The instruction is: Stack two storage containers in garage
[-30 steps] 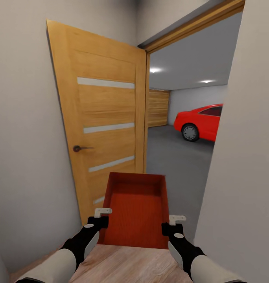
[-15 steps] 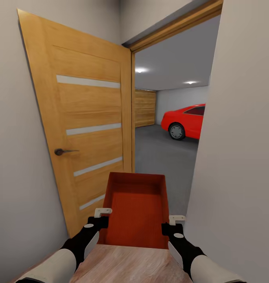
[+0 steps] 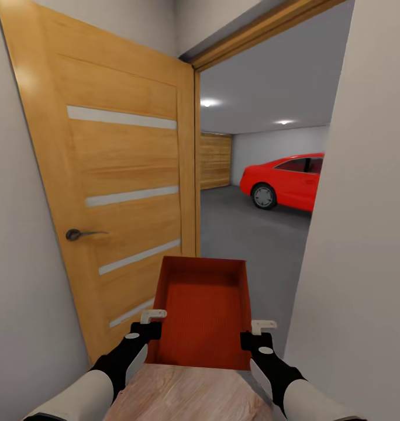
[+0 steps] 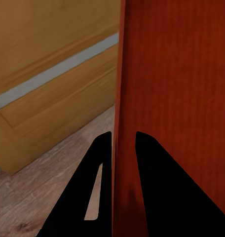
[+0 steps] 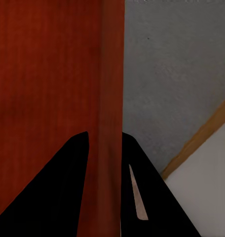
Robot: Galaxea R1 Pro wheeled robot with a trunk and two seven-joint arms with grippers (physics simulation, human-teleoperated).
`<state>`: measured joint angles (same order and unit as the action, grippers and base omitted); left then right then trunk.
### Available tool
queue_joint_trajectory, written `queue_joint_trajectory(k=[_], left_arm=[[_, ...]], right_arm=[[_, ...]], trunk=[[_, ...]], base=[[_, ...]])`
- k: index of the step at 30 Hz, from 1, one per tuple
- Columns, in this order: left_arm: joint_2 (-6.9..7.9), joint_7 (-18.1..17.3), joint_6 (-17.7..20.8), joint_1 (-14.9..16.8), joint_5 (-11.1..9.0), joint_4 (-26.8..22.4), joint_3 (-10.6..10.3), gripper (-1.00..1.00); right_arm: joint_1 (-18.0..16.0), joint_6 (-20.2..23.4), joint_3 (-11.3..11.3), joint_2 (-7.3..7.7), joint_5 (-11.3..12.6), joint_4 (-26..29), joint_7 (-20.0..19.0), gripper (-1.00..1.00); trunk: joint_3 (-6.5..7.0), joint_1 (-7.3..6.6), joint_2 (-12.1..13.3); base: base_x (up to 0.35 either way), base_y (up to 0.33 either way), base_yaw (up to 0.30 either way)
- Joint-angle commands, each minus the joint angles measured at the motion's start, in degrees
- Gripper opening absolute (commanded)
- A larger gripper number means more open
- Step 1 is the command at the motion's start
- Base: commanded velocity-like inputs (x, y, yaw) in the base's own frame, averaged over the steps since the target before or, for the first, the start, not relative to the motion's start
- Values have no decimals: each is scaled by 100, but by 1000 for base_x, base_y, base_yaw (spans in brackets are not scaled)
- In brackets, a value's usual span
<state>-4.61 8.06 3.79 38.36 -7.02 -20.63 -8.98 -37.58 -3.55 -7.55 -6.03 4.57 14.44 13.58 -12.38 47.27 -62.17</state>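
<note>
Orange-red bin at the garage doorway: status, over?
Left gripper and right gripper each clamp a side wall of the orange-red open-top bin. Open wooden door close alongside; red car parked beyond.

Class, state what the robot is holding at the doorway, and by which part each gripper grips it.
One orange-red storage container: the left gripper clamps its left side wall, the right gripper its right side wall.

Below us we see light wood-plank flooring, ending at the doorway. Beyond the threshold lies the dark grey concrete floor of the garage, slightly mottled. A red car stands directly on that concrete, well back from the doorway, one wheel resting on it near the far wall.
</note>
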Motion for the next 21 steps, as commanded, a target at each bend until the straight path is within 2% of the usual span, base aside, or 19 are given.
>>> queue_joint_trajectory(k=[1, 7, 17, 21], left_arm=[[144, 143, -159, 5, 52, -29, 10, -100], [144, 138, -159, 5, 52, -21, 10, -100], [144, 135, -159, 5, 52, -20, 10, -100], [144, 134, -159, 5, 52, -20, 10, -100]], right_arm=[[-4, -19, 41, -1, 114, -21, 38, -100], [-4, -15, 35, -3, 114, -21, 39, -100], [-4, -23, 41, -3, 114, -21, 35, -100], [-4, -23, 42, -3, 115, -21, 35, -100]], trunk=[[-8, 4, -5], [-8, 4, -5], [-8, 4, -5], [-8, 4, -5]], base=[[309, 145, -131], [285, 196, -243], [232, 258, -26], [215, 269, -195]])
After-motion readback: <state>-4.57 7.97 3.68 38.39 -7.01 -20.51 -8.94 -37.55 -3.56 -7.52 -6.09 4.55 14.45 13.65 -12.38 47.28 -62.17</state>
